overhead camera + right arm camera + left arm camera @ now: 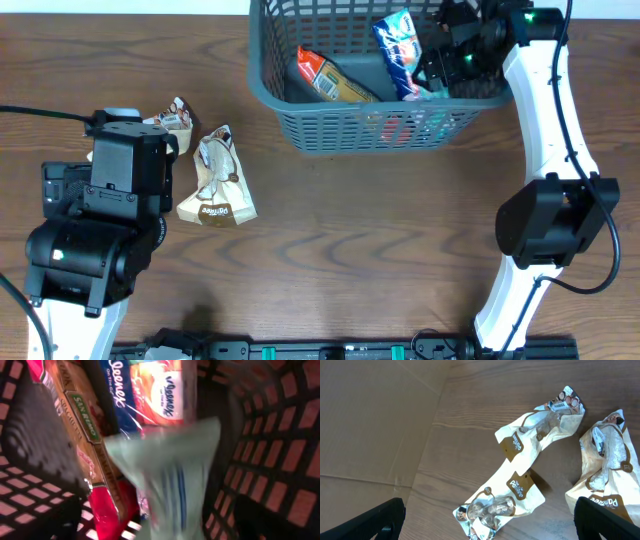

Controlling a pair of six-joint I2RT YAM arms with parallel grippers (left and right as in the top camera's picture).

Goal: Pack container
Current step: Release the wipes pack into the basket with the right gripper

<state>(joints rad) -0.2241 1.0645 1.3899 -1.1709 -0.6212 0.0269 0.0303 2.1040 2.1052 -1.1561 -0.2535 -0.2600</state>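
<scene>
The container (pixel 262 60), a dark grey lattice basket, stands at the back of the table. Inside lie an orange spaghetti packet (pixel 330 78) and a blue tissue packet (pixel 400 50). My right gripper (pixel 448 55) hangs inside its right end. In the right wrist view its jaws (pixel 160 525) stand wide apart, with a pale, blurred blue-striped packet (pixel 170 475) loose between them. My left gripper (pixel 490 522) is open above two cream and brown packets on the table. A third cream packet (pixel 607 465) lies just right of them.
The three cream packets (pixel 218 180) lie on the wooden table left of centre, next to the left arm (pixel 110 220). The right arm (pixel 545 120) reaches over the basket's right rim. The basket's lattice wall (pixel 280 435) is close to the right gripper.
</scene>
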